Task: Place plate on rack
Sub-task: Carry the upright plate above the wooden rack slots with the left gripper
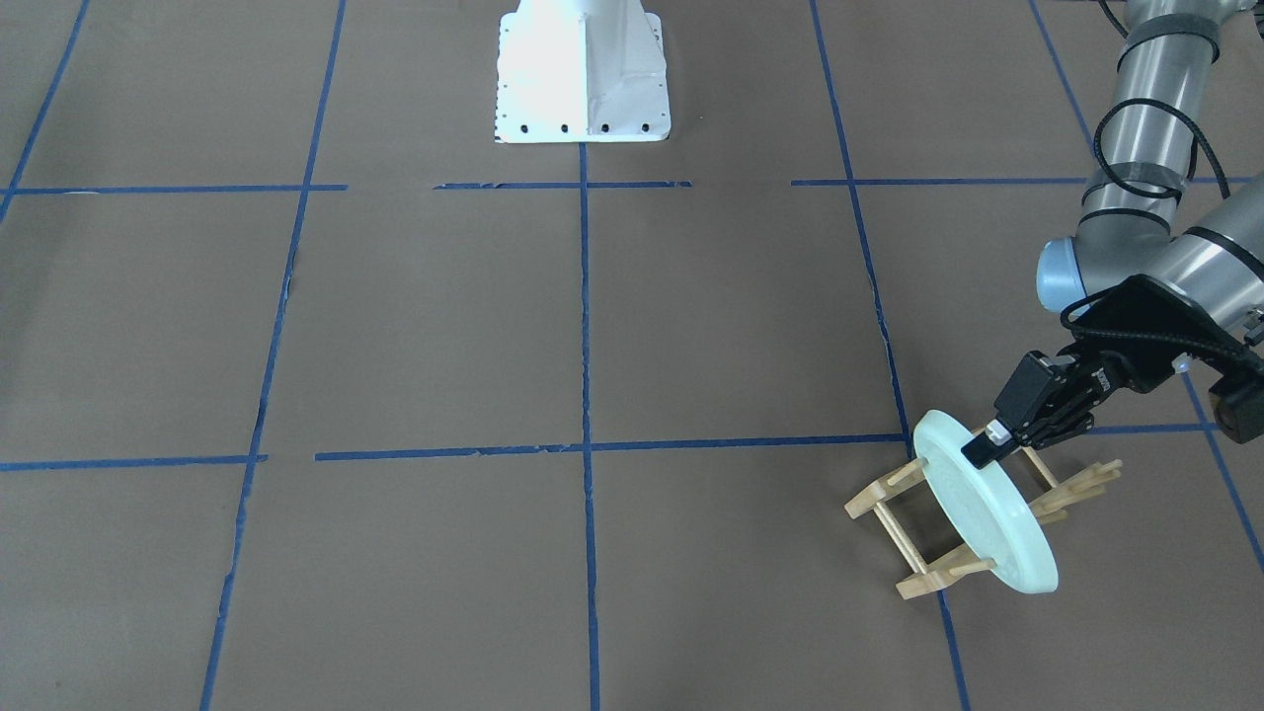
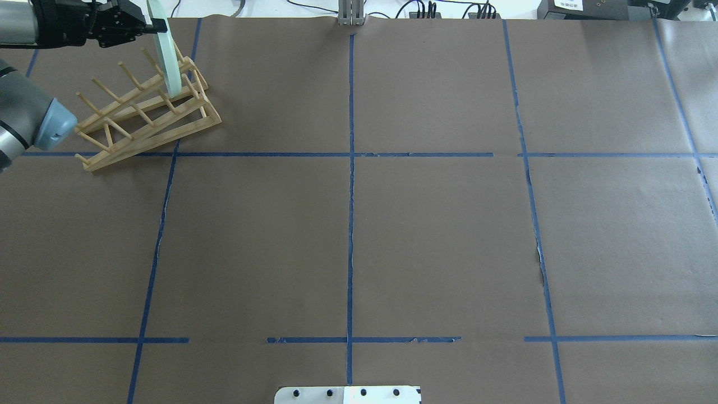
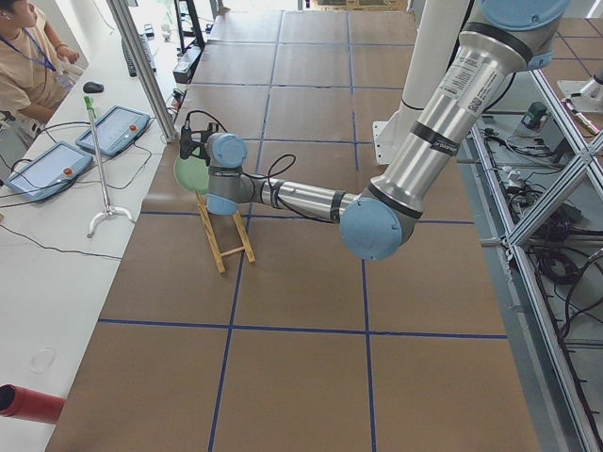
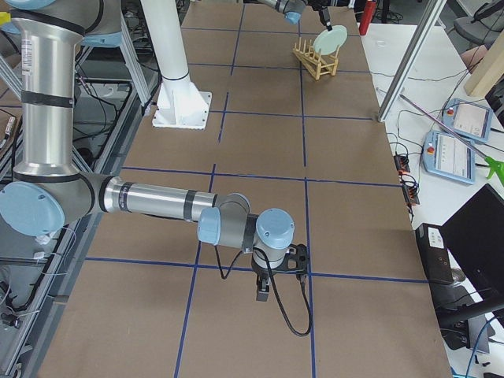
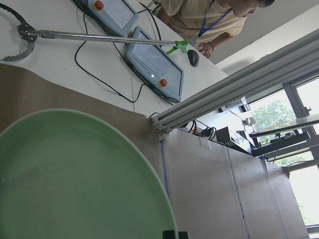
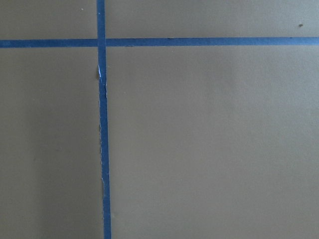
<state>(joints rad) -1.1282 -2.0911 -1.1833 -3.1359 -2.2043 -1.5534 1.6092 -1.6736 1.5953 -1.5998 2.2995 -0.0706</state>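
Note:
The pale mint-green plate (image 1: pixel 987 523) stands on edge, tilted, between the upright pegs of the light-wood rack (image 1: pixel 913 558), at the table's far left corner as the robot faces it. My left gripper (image 1: pixel 987 449) is shut on the plate's upper rim. The plate (image 2: pixel 168 64), the rack (image 2: pixel 148 120) and the left gripper (image 2: pixel 152 25) also show in the overhead view. The plate (image 5: pixel 75 179) fills the lower left of the left wrist view. My right gripper (image 4: pixel 264 293) hangs low over bare table far from the rack. I cannot tell whether it is open or shut.
The white robot base (image 1: pixel 583 74) stands at the table's middle edge. Beyond the rack's end of the table are an aluminium post (image 3: pixel 141 71), teach pendants (image 3: pixel 118 127) and an operator (image 3: pixel 24 56). Blue tape lines (image 1: pixel 585 326) cross the brown table cover.

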